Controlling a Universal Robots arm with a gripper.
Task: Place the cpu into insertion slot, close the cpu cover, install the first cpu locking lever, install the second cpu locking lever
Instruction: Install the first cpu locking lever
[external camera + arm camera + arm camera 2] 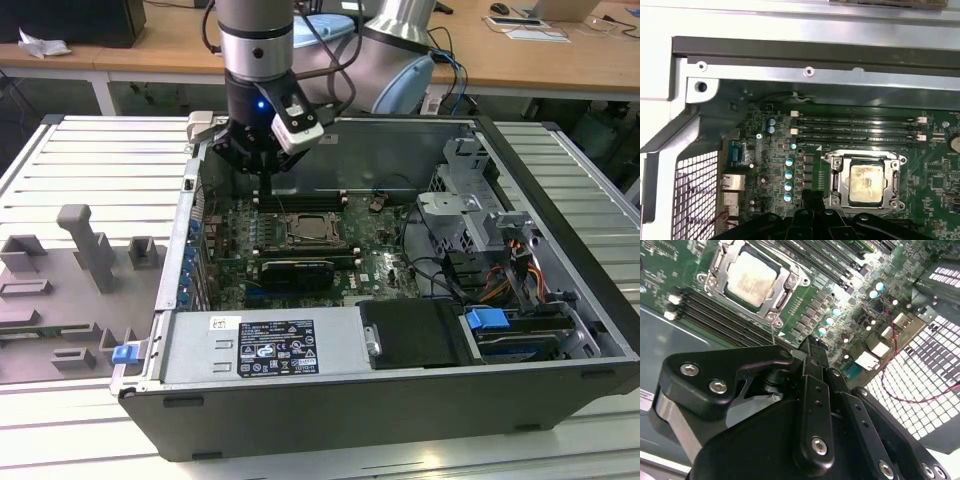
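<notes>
The cpu (750,277) lies flat in its socket on the green motherboard, its pale metal top facing up; it also shows in the first wrist view (866,182) and the exterior view (312,228). The silver cpu cover (786,282) lies down around it like a frame, and its window shows the chip. I cannot tell how the locking levers stand. My gripper (262,185) hangs inside the case beyond the socket, near the far wall, above the memory slots. Its fingers (812,360) are shut and hold nothing. The tips (812,196) sit just beside the socket's corner.
A black card (295,272) lies in front of the socket. The power supply (260,345) and a black box (415,330) fill the case's front. A metal drive cage (470,215) and cables stand at the exterior view's right. Grey fixtures (90,245) rest outside at the left.
</notes>
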